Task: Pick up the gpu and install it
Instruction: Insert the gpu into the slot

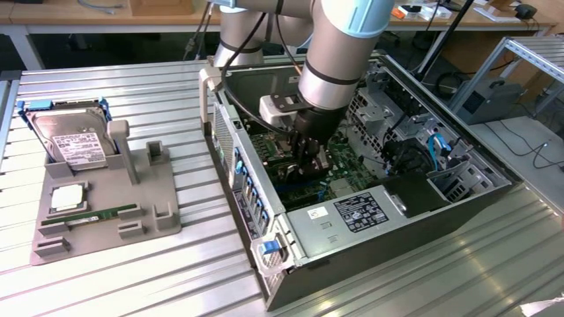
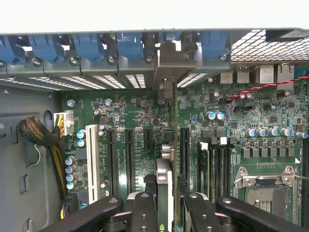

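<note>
Ribbed metal table (image 1: pixel 132 277) carries your open computer case (image 1: pixel 387 218); inside it, gripper (image 2: pixel 165 203) clamps the gpu (image 2: pixel 164 186), seen edge-on, its lower edge hidden.

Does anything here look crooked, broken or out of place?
Nothing stands out. The gripper holds the gpu on edge inside the open computer case; the hard drive sits in its grey holder.

table (image 1: pixel 132 277): ribbed bare metal, dull sheen
computer case (image 1: pixel 405 218): dark painted sheet metal, matt
motherboard (image 2: pixel 270 140): green circuit board, slightly glossy
parts holder (image 1: pixel 150 211): grey matt plastic
hard drive (image 1: pixel 75 135): silver metal, white paper label
gripper (image 2: pixel 166 205): black matt plastic fingers
</note>
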